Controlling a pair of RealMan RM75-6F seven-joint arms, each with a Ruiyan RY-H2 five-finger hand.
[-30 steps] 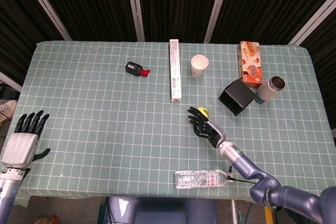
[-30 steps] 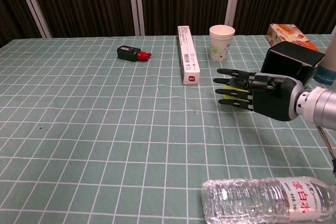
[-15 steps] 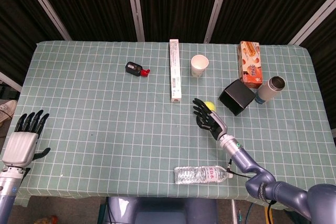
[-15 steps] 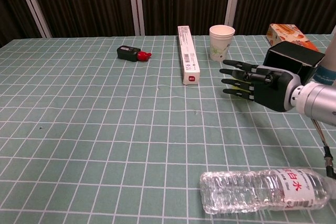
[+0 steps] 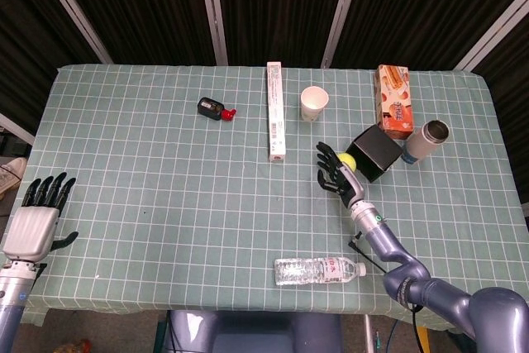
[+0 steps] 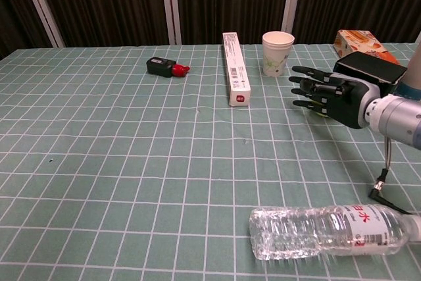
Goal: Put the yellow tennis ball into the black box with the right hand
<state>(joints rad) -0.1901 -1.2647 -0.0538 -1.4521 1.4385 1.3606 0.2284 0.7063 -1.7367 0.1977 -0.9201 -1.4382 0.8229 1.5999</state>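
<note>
The right hand point(image 5: 337, 175), fingers spread wide and holding nothing, has pushed the yellow ball point(image 5: 346, 159) toward the black box point(image 5: 376, 151) at centre right.

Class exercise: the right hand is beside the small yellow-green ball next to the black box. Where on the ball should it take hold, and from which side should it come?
Probably from above, fingers closing round the middle of the ball. The black box crowds its far right side, and the right hand is spread open beside it.

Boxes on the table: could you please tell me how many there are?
3: a long white box at centre, an orange box at back right, and a black box beside the right hand.
</note>
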